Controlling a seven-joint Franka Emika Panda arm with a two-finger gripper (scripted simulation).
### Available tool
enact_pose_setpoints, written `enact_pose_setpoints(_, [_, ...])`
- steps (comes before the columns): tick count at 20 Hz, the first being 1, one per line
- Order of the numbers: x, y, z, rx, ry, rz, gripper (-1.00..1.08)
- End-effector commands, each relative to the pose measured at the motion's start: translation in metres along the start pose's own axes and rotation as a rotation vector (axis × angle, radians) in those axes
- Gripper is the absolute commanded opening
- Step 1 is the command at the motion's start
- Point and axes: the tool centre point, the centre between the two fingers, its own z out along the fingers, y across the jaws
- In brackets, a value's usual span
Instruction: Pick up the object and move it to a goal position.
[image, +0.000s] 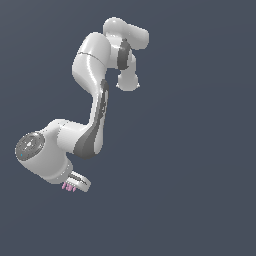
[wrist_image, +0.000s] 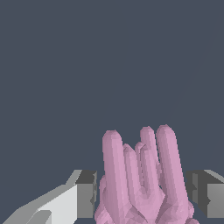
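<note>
A: Where is the gripper (image: 71, 187)?

B: Low toward the exterior view's left, at the end of the bent white arm (image: 92, 80). The pink object (image: 69, 187) sits between its fingers (wrist_image: 86, 194); whether they actually press on it, I cannot tell.

A: How much room surrounds it?

B: Plain dark grey-blue background (image: 200, 150) on every side, with no edges or surfaces visible.

A: And the object's shape?

B: Lumpy at the base, with several smooth, rounded prongs standing out past the grey, blocky fingertips. The arm is glossy white with dark grey joints.
</note>
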Motion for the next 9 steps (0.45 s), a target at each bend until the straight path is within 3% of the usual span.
enact_pose_setpoints(1, [0.0025, 0.0015, -0.0004, 0.000, 0.000, 0.000, -1.00])
enact_pose_setpoints(9, [0.0052, 0.0038, -0.0005, 0.000, 0.000, 0.000, -1.00])
